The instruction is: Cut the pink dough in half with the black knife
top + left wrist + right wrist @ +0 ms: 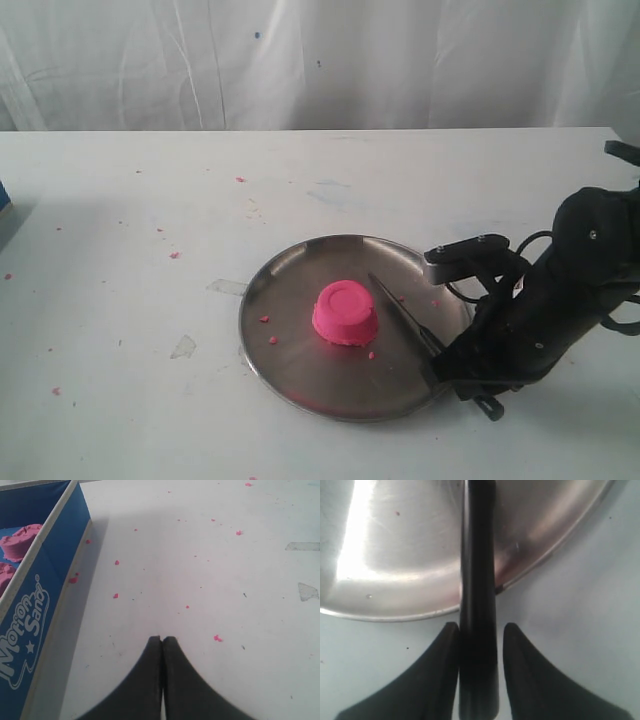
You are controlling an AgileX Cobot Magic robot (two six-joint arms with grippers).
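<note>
The pink dough is one whole flat-topped dome in the middle of the steel plate. The black knife lies to its right, blade on the plate and handle out over the rim. My right gripper is low at that handle. In the right wrist view the knife runs between the fingers of my right gripper; one finger touches the handle and the other stands off it with a gap, so the jaws are open. My left gripper is shut and empty over bare table; the dough is out of that view.
A blue sand box with pink sand lumps stands beside my left gripper, and its corner shows at the exterior view's left edge. Pink crumbs and tape scraps dot the white table.
</note>
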